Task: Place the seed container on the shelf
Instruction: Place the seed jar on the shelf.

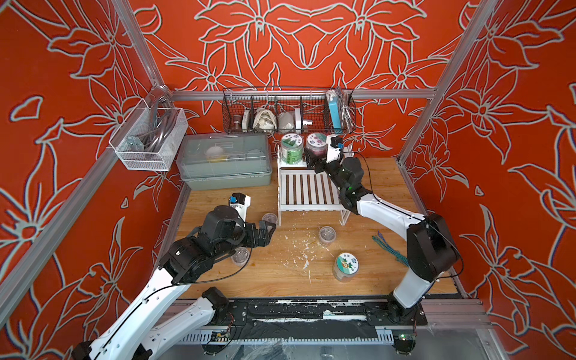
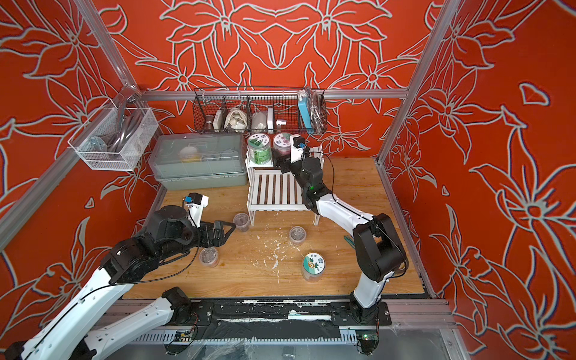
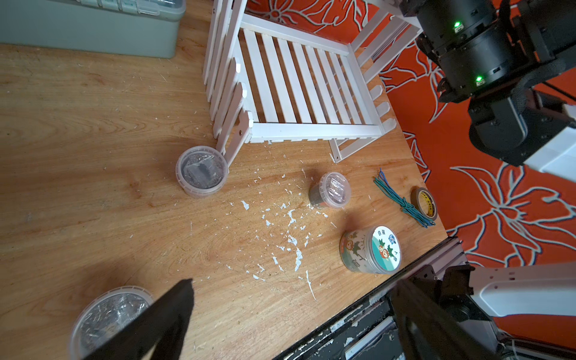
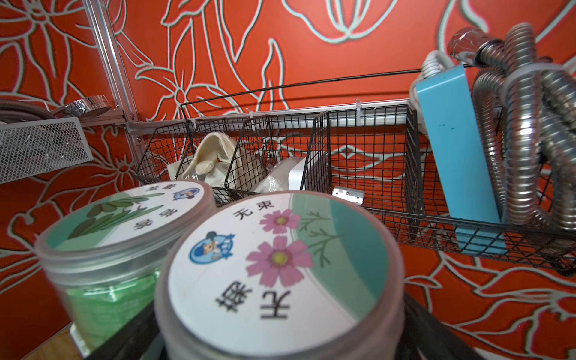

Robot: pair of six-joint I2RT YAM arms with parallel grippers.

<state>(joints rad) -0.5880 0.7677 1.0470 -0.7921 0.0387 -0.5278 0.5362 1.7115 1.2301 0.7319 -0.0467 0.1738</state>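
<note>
The right gripper (image 1: pixel 314 158) sits just above the middle of both top views, one finger on each side of the seed container (image 4: pixel 280 265), a clear jar with pink flowers on its lid. In the right wrist view the dark fingers (image 4: pixel 433 336) flank the jar at the lower edge of the frame. Whether they press on its wall or stand just off it cannot be told. The jar stands upright on the upper step of the shelf (image 1: pixel 308 206), close beside a green jar (image 1: pixel 291 149) on its left in the frame.

The left gripper (image 1: pixel 270 233), left of centre, hangs spread wide with nothing between its fingers, near a small tub (image 1: pixel 269 218) by the shelf's foot. Another printed jar (image 1: pixel 346 265) stands on the table, lower right of centre.

The placing looks all but done, since the container's weight seems to be on the shelf. What remains is to free the fingers fully and draw the arm back without knocking either jar.
</note>
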